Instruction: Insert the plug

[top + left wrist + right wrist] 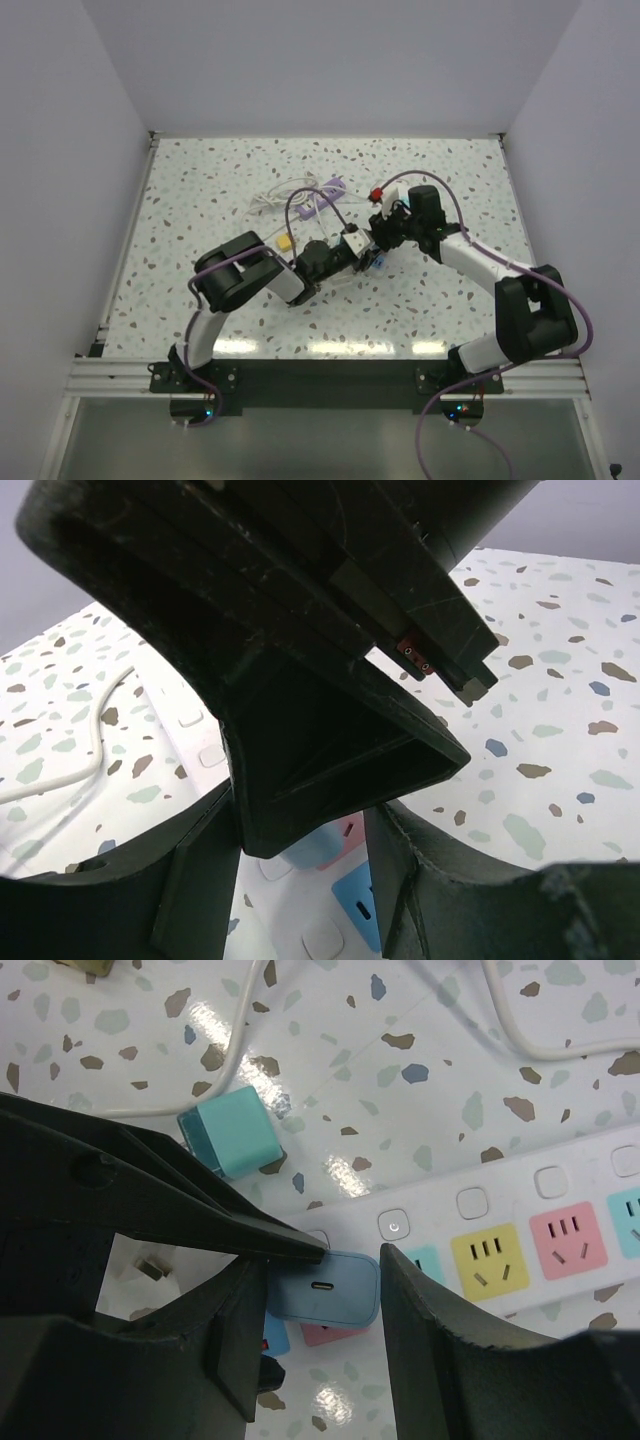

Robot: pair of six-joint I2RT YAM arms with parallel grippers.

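The right gripper (325, 1260) is clamping its jaws on the blue plug (322, 1295), with one finger pressing each side. The plug is held up clear of the white power strip (510, 1198), which is running off toward 2 o'clock across the bench (420, 1020); its pins are hidden. A teal cube (230, 1132) is lying loose at 10 o'clock from the plug. The left gripper (302, 825) is holding its jaws partly apart, and the right gripper's black body is filling the gap. I cannot tell whether they are gripping anything.
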